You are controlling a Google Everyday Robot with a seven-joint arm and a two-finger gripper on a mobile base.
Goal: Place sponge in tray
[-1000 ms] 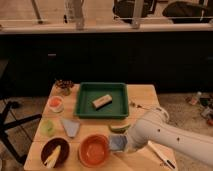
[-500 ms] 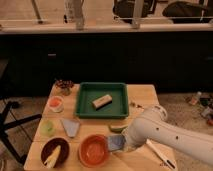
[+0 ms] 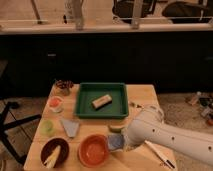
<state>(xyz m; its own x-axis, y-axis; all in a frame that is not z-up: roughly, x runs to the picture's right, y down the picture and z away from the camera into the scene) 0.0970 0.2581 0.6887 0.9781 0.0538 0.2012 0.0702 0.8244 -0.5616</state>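
The blue-grey sponge [image 3: 115, 141] shows just right of the orange bowl, near the table's front edge. My gripper [image 3: 120, 142] is at the tip of the white arm [image 3: 165, 140], which reaches in from the lower right. The gripper sits right on the sponge, shut on it, and the arm covers part of both. The dark green tray [image 3: 82, 100] lies at the back middle of the table, well beyond the sponge. A tan oblong block [image 3: 101, 101] rests inside it.
An orange bowl [image 3: 93, 150] stands at the front middle and a dark bowl with a yellow item [image 3: 54, 152] at the front left. A blue-grey triangular piece [image 3: 70, 127], a green cup [image 3: 47, 126], a small white-and-red dish [image 3: 55, 103] and a small basket [image 3: 63, 86] line the left side. A yellow-green object [image 3: 115, 128] lies behind the sponge.
The arm and sponge have shifted very slightly; nothing else on the table has moved.
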